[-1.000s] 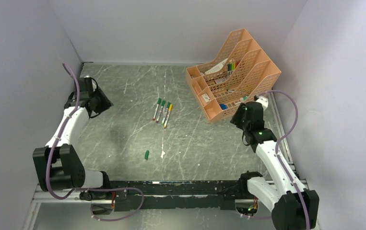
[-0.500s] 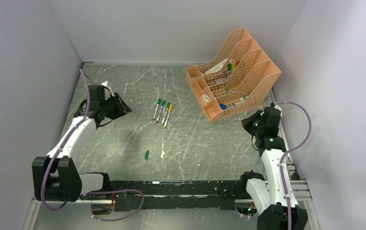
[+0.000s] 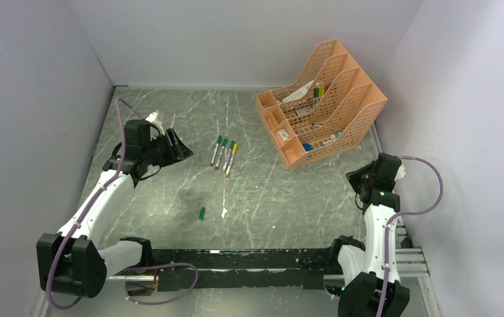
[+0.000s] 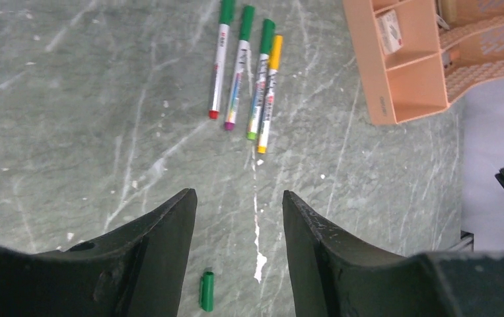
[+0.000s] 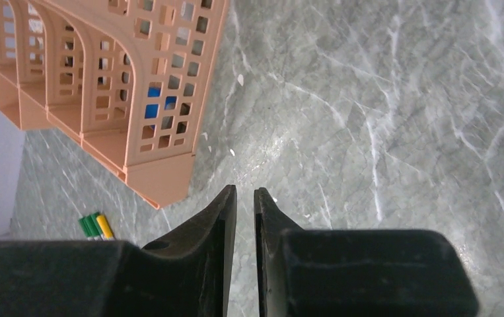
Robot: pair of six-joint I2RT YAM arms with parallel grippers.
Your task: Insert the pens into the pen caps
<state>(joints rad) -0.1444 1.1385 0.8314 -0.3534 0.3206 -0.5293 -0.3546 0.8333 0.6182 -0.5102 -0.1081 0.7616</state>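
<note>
Holds the left claw spread and empty, nearer than the barely parted right claw, away from the cap lying lengthwise along its reach, pens ahead.

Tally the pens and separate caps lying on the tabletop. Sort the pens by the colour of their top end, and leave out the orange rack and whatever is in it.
Pens with a green top end: 3
Pen with a yellow top end: 1
Loose green cap: 1
Total: 5
</note>
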